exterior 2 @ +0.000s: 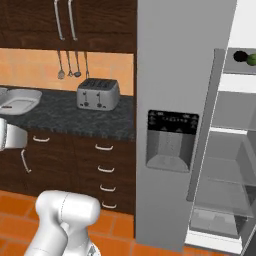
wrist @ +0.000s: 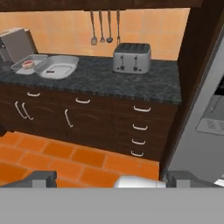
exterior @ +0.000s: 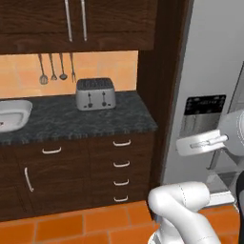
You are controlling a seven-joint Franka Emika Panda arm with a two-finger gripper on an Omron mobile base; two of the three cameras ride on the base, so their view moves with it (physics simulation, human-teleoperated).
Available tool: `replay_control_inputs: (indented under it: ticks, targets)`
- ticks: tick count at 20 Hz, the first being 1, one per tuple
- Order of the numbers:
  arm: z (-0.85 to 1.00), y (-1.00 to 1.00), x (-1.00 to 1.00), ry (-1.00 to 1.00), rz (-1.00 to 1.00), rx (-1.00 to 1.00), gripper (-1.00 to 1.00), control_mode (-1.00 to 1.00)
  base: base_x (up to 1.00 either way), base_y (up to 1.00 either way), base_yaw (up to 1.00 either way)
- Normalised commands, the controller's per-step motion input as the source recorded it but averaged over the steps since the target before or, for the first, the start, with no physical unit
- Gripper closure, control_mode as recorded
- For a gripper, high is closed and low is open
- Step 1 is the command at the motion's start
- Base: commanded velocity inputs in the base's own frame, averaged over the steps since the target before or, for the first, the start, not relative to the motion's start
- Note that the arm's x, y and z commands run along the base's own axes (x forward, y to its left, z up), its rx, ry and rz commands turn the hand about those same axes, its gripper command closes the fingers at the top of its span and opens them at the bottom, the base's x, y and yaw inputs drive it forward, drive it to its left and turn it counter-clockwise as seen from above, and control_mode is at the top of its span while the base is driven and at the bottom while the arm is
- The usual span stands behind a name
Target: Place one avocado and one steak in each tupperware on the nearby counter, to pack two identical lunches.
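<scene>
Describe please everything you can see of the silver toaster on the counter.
The toaster is a boxy, silver, metal-looking appliance with a dark top holding four slots. Its front shows two dark levers with small knobs. It stands upright on the dark speckled counter, near the right end, close to the orange tiled wall and below the hanging utensils. Nothing but the counter touches it.

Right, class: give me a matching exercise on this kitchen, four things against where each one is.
Things:
1. toaster
2. utensils
3. oval tupperware
4. dispenser

Places:
a. set in the fridge door
b. hanging on the tiled wall
c. on the counter, near its fridge end
d. on the counter, far from the fridge

Pairs: 1-c, 2-b, 3-d, 4-a
</scene>
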Motion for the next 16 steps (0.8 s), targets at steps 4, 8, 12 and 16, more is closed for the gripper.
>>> replay_control_inputs:
  ticks: [4,8,12,16]
  targets:
    - [0.0,0.0,0.0,0.0,0.0,0.0,-1.0,1.0,0.19,-0.83,0.0]
    - [0.0,0.0,0.0,0.0,0.0,0.0,-1.0,1.0,0.21,-0.73,0.0]
    - [0.0,0.0,0.0,0.0,0.0,0.0,-1.0,1.0,0.29,-0.48,0.0]
    - [0.0,0.0,0.0,0.0,0.0,0.0,-1.0,1.0,0.5,-0.32,0.0]
